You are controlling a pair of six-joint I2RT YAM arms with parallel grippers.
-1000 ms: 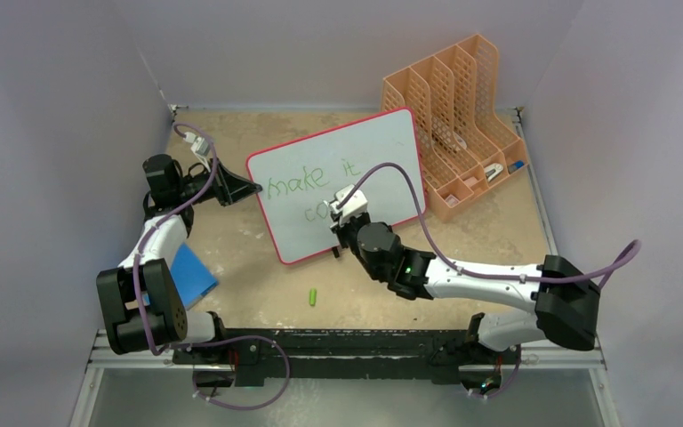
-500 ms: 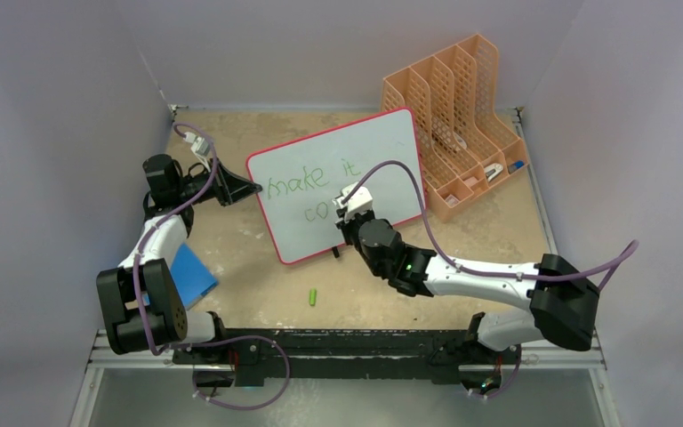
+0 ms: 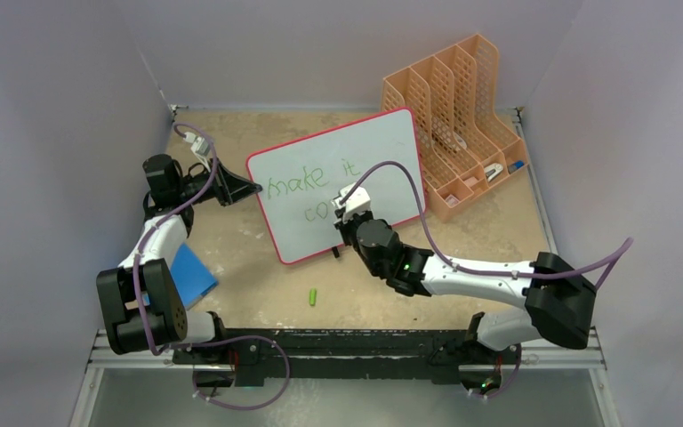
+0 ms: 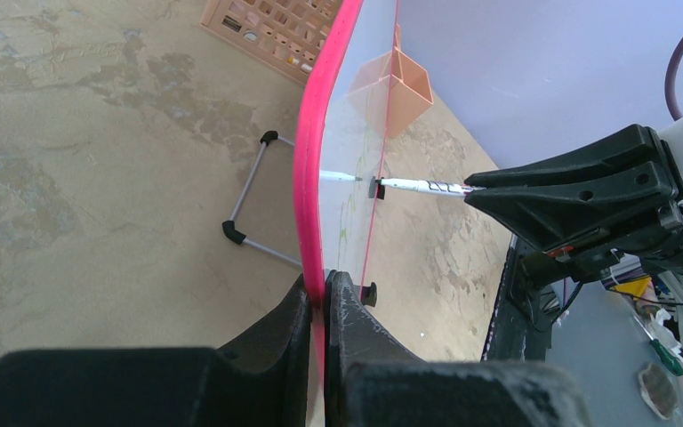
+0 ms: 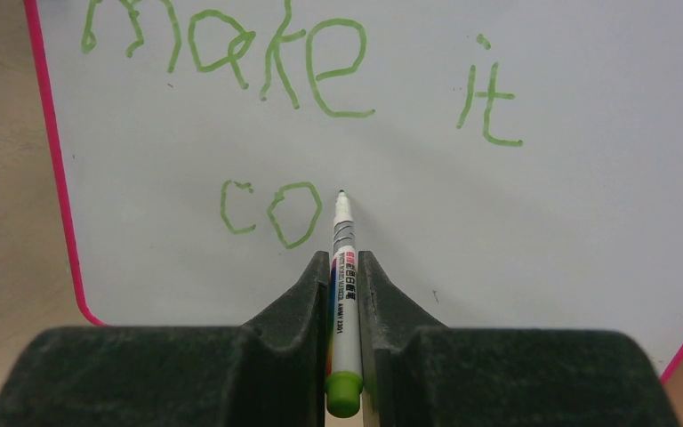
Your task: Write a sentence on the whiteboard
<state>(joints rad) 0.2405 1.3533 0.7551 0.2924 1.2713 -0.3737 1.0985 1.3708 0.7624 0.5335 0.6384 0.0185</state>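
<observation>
a lab: plain walls (image 3: 53, 107) box in a worn tabletop (image 3: 249, 271).

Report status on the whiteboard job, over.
Left jaws shut on the whiteboard rim. Right jaws shut on the marker, tip just right of "co". Sentence so far: "make it co". Nothing blocking; green cap lies clear of the board.

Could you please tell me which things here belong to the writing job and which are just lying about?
In use: whiteboard, green writing, marker in the right gripper, left gripper clamping the board's rim.
Lying about: orange rack, blue pad, green cap.
</observation>
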